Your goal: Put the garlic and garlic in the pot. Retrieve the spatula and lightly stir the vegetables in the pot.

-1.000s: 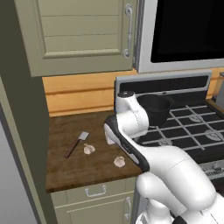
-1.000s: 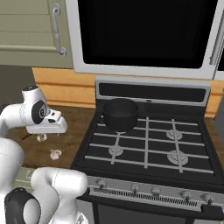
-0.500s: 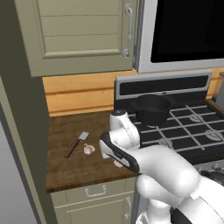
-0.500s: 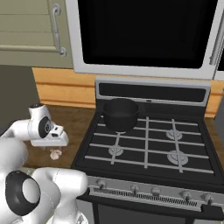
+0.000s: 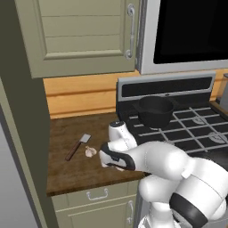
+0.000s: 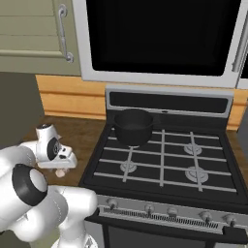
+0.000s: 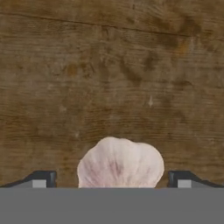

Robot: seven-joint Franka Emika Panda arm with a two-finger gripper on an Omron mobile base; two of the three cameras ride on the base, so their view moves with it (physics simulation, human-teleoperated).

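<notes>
One garlic bulb (image 7: 120, 164) lies on the wooden counter between my gripper's (image 7: 113, 180) two fingertips (image 7: 43, 178), which stand wide apart on either side without touching it; the gripper is open. From the right base camera this garlic (image 6: 61, 173) peeks out just under the lowered hand (image 6: 59, 164). The other garlic (image 5: 90, 152) lies left of the hand (image 5: 109, 164), beside the blade of the spatula (image 5: 78, 146), whose dark handle points toward the counter's front. The black pot (image 5: 155, 110) stands on the stove's rear left burner (image 6: 133, 127), with nothing showing inside.
The black stove (image 6: 162, 162) adjoins the counter (image 5: 67, 171) on the right. A tall cabinet side (image 5: 18, 133) bounds the counter's left. Upper cupboard (image 5: 84, 35) and microwave (image 6: 160, 38) hang above. The counter's front edge is close to the hand.
The hand has dropped from above the counter down to the near garlic, and its fingers now stand on either side of the bulb. Garlic, spatula and pot have not moved.
</notes>
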